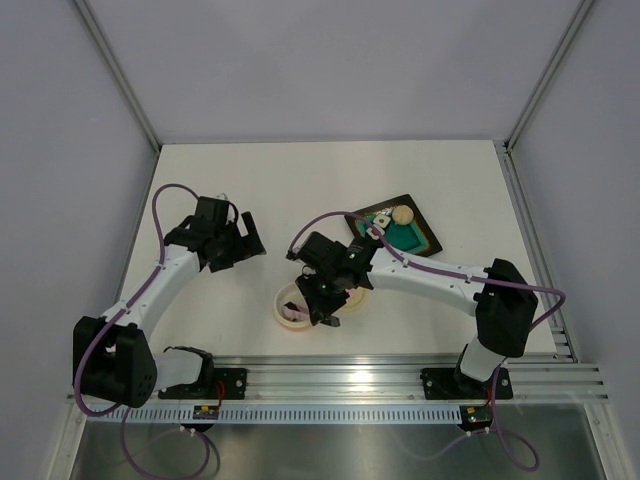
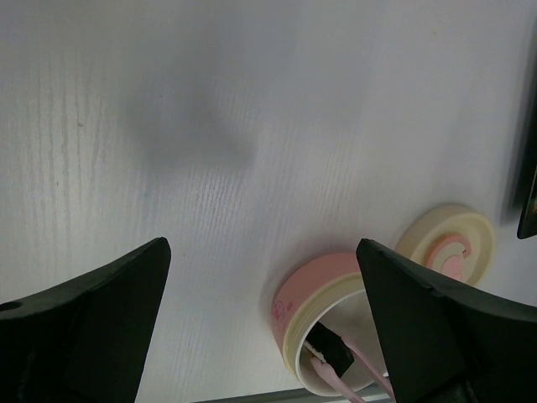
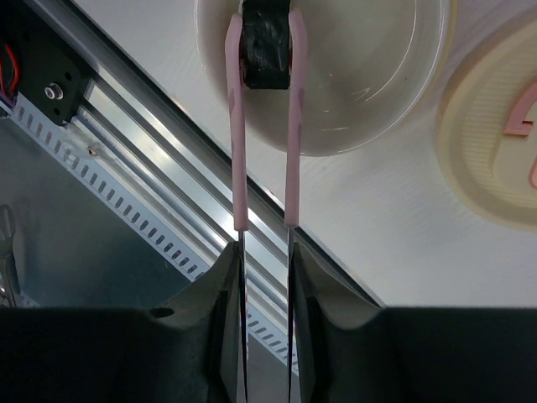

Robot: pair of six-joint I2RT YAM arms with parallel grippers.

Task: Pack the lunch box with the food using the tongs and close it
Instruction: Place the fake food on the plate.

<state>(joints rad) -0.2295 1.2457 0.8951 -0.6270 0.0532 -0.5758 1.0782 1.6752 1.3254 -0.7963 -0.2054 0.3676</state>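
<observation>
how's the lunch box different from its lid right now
The lunch box is deeper, with a pink outer wall; the lid is flat, with a pink curled mark on top. The tongs hold a dark food piece over the lunch box; the lid carries nothing. Both are round, cream and lie side by side.

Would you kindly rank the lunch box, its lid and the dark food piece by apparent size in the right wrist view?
Largest: lunch box and lid, similar and both cropped, so unranked.
Smallest: dark food piece.
</observation>
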